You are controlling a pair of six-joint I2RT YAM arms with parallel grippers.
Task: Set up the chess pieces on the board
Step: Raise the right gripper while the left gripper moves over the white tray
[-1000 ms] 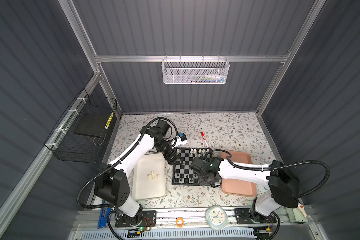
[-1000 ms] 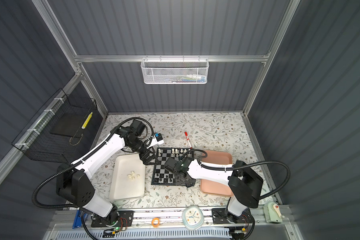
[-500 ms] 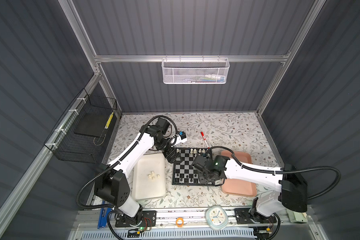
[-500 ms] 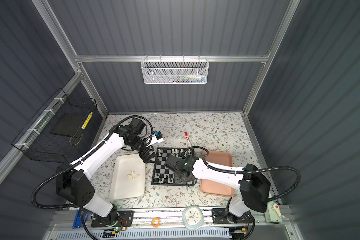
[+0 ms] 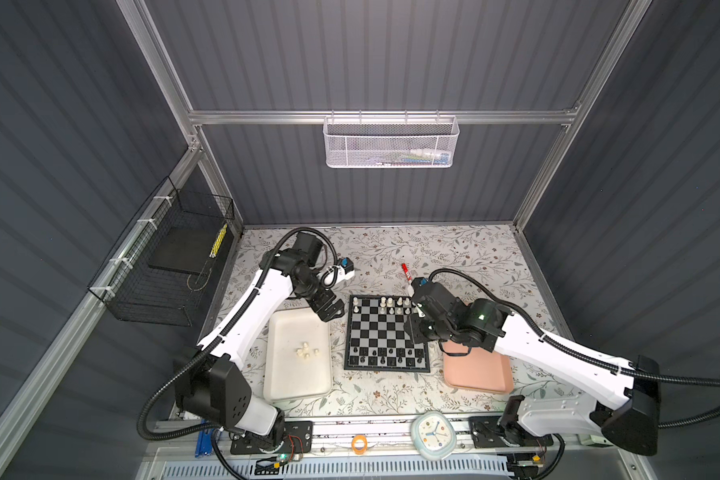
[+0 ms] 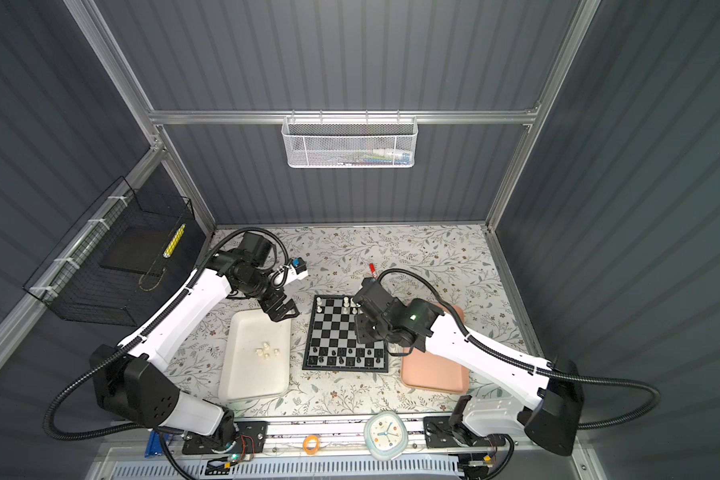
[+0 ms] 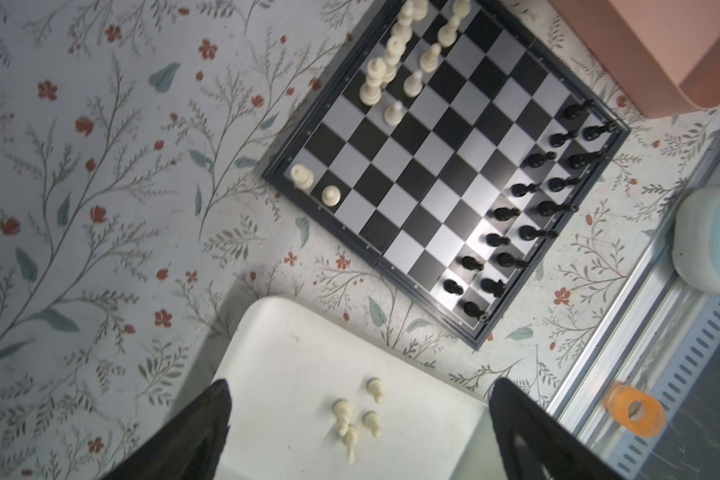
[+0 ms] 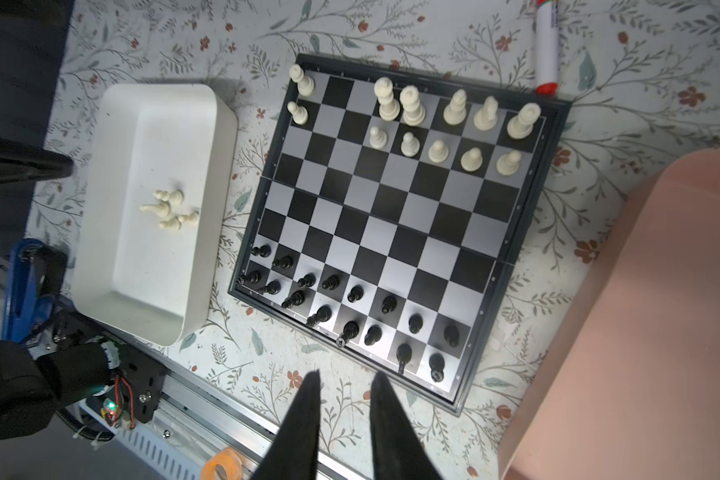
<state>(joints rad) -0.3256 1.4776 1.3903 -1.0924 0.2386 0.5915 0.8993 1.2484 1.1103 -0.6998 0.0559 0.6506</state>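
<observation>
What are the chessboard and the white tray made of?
The chessboard looks like plastic with a metallic finish: its silver squares glare under the light. The white tray seems matte moulded plastic, judging by rounded corners and smooth walls.

In a top view you had the black-and-silver checked board lower centre, the white plastic tray left of it, the pink plastic tray right.

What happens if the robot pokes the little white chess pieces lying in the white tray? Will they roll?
They'd probably roll: several white pieces lie on their sides, and their bodies look round. They look tiny, so likely light and easy to flick across the smooth white tray. Their narrow, tapered shape might let them slip from a pinch.
</observation>
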